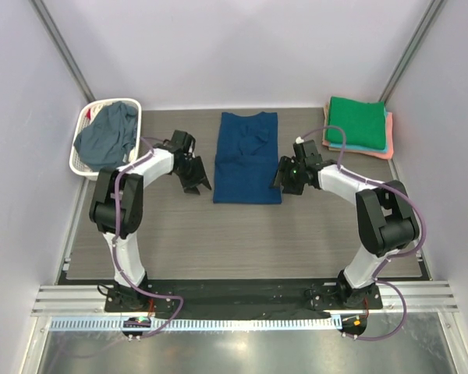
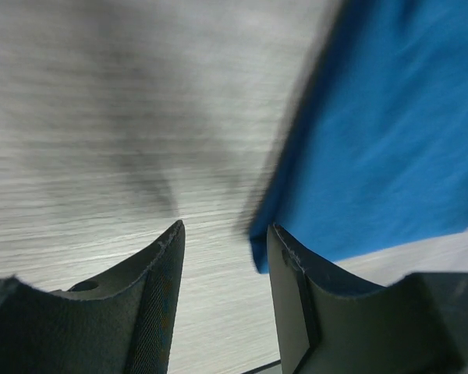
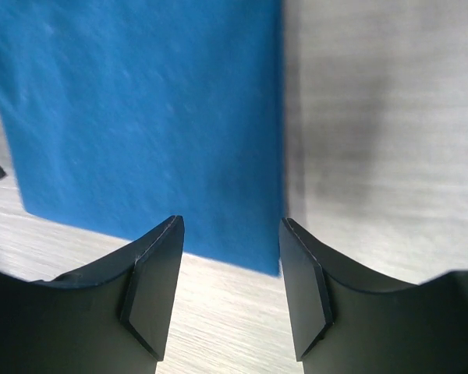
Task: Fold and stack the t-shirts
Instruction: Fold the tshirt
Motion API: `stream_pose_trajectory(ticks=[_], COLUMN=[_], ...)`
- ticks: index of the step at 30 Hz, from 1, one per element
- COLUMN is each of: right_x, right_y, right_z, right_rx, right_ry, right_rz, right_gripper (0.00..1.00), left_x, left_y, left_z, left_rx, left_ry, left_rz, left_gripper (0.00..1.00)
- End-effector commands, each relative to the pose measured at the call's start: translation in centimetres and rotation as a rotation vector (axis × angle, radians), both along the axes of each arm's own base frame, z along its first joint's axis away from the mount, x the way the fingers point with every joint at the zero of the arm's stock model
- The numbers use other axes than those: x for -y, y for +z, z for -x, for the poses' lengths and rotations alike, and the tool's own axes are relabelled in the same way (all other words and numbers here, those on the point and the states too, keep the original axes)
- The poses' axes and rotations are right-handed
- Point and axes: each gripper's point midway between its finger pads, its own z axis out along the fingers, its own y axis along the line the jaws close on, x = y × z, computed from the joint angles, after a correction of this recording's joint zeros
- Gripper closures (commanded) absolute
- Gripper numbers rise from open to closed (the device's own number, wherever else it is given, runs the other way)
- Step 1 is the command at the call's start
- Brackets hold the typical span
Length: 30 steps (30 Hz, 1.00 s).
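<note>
The blue shirt [image 1: 246,160] is lying flat in the middle of the counter [image 1: 242,249], already narrowed into a long rectangle with its sleeves turned in. I judge it half folded: it is waiting on a cross fold and then a move to the pile. At the far right corner a finished stack [image 1: 357,125] is sitting, a green shirt [image 1: 356,118] covering a teal one and a coral one that are showing only as thin edges. At the far left a slate grey-blue shirt [image 1: 107,134] is slumping crumpled in the white basket [image 1: 79,162], not yet begun. So three seem done, one is under way and one is left.

The left hand [image 1: 196,184] is hovering just beside the blue shirt's near left corner [image 2: 390,140], released and gripping nothing, its fingers parted over bare wood grain. The right hand [image 1: 285,181] is hanging likewise released over the near right corner [image 3: 140,117], the cloth edge showing between its fingers.

Plain pale walls [image 1: 242,47] are enclosing the counter, which is showing grey wood grain, with a metal rail [image 1: 242,300] running along its near edge.
</note>
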Motion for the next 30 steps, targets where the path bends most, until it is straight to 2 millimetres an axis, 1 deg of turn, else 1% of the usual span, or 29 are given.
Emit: stream_pose_trajectory(ticks=[1, 2, 3, 4, 5, 7, 10, 11, 13, 17, 18, 21, 24, 25, 26, 28, 29, 30], right_x=[0.1, 0.3, 0.4, 0.5, 0.7, 0.9, 0.9, 0.9, 0.8, 0.8, 0.8, 0.9, 0.9, 0.8, 0.8, 0.8, 0.9, 0.8], right_y=[2.0, 1.4, 1.0, 0.8, 0.4, -0.2, -0.9, -1.2, -1.4, -2.2, -2.5, -2.8, -3.0, -3.0, -3.0, -3.0, -3.1, -3.0], right_z=[-0.1, 0.7, 1.0, 1.2, 1.5, 1.9, 2.3, 2.5, 2.8, 3.5, 3.9, 4.1, 4.2, 4.2, 4.2, 4.2, 4.2, 4.2], right_rx=[0.078, 0.062, 0.055, 0.052, 0.043, 0.034, 0.016, 0.009, 0.007, -0.013, -0.021, -0.025, -0.027, -0.025, -0.026, -0.022, -0.026, -0.022], right_ry=[-0.021, -0.023, -0.025, -0.025, -0.027, -0.022, -0.016, -0.017, -0.011, -0.012, -0.011, -0.013, -0.011, -0.008, -0.009, -0.007, -0.011, -0.008], right_rz=[-0.037, -0.035, -0.035, -0.032, -0.021, -0.009, -0.01, -0.011, -0.021, -0.027, -0.027, -0.03, -0.032, -0.033, -0.03, -0.03, -0.028, -0.03], right_gripper=[0.42, 0.42, 0.42, 0.42, 0.42, 0.42, 0.42, 0.42, 0.43, 0.47, 0.49, 0.54, 0.57, 0.57, 0.57, 0.58, 0.58, 0.59], left_x=[1.8, 2.0, 2.3, 2.3, 2.4, 2.4, 2.5, 2.5, 2.7, 2.9, 2.8, 2.9, 2.8, 2.7, 2.6, 1.8, 1.5, 1.1], left_y=[1.4, 1.1, 0.9, 0.2, 0.0, -0.7, -1.1, -1.6, -1.9, -2.6, -2.9, -3.7, -4.3, -4.4, -4.1, -4.1, -3.8, -3.0], left_z=[-0.5, -0.1, 0.2, 0.6, 0.8, 1.2, 1.5, 1.9, 2.2, 3.1, 3.4, 4.1, 4.8, 5.0, 5.1, 5.3, 5.3, 5.3], left_rx=[0.093, 0.086, 0.083, 0.075, 0.071, 0.061, 0.057, 0.045, 0.039, 0.022, 0.012, -0.006, -0.022, -0.025, -0.014, 0.001, 0.012, 0.028], left_ry=[-0.015, -0.019, -0.02, -0.022, -0.024, -0.02, -0.02, -0.022, -0.025, -0.021, -0.021, -0.021, -0.018, -0.016, -0.013, 0.003, 0.008, 0.013], left_rz=[0.08, 0.086, 0.098, 0.101, 0.101, 0.102, 0.108, 0.106, 0.108, 0.105, 0.103, 0.096, 0.088, 0.083, 0.079, 0.045, 0.032, 0.019], left_gripper=[0.53, 0.53, 0.53, 0.53, 0.53, 0.53, 0.53, 0.53, 0.53, 0.54, 0.54, 0.55, 0.58, 0.58, 0.58, 0.58, 0.58, 0.58])
